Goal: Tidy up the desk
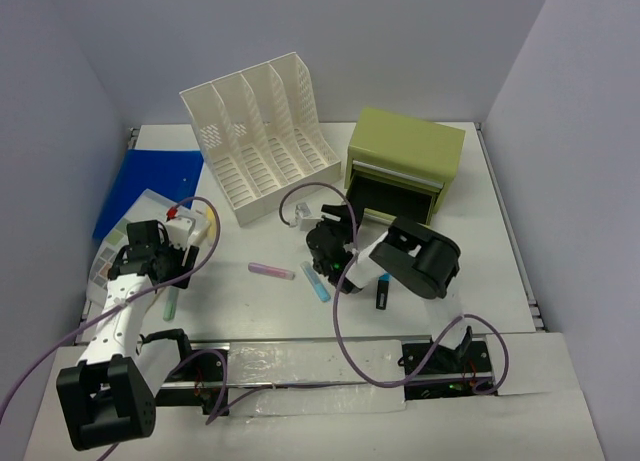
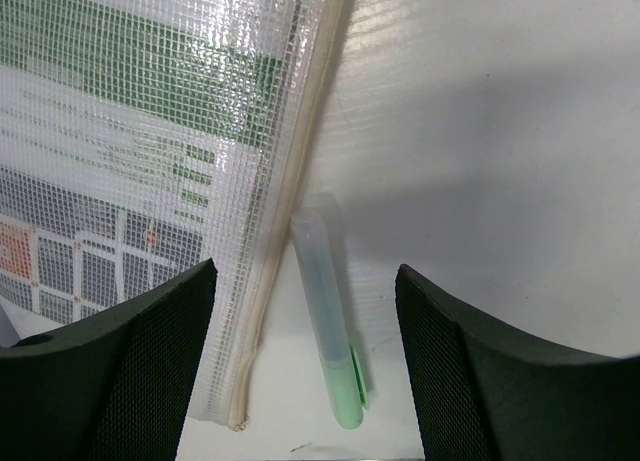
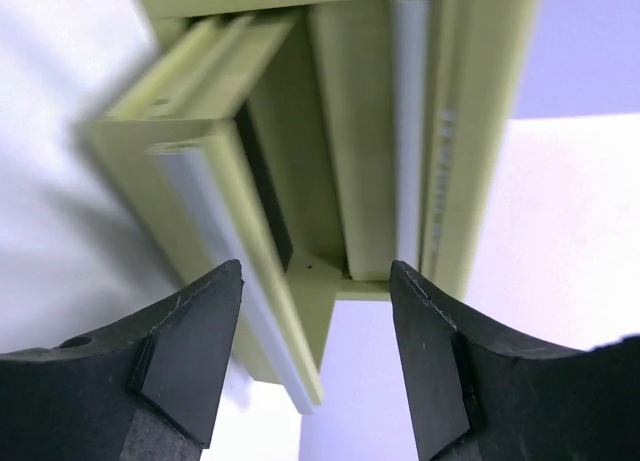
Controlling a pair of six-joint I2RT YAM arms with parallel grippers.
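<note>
On the white desk (image 1: 500,271) lie a pink highlighter (image 1: 272,271), a blue highlighter (image 1: 316,283) and a small black item (image 1: 382,296). A pale green highlighter (image 2: 330,311) lies on the desk between the fingers of my left gripper (image 2: 305,271), which is open and not touching it; in the top view it is the green highlighter (image 1: 170,301). A clear mesh zip pouch (image 2: 150,161) borders it on the left. My right gripper (image 3: 316,268) is open and empty, facing the olive-green drawer box (image 3: 360,131), whose drawer (image 3: 210,141) is pulled out.
A white slotted file rack (image 1: 262,136) stands at the back centre, with the drawer box (image 1: 405,161) to its right. A blue folder (image 1: 150,186) lies at the back left under the mesh pouch (image 1: 140,221). My right gripper's wrist camera sits in front of the rack.
</note>
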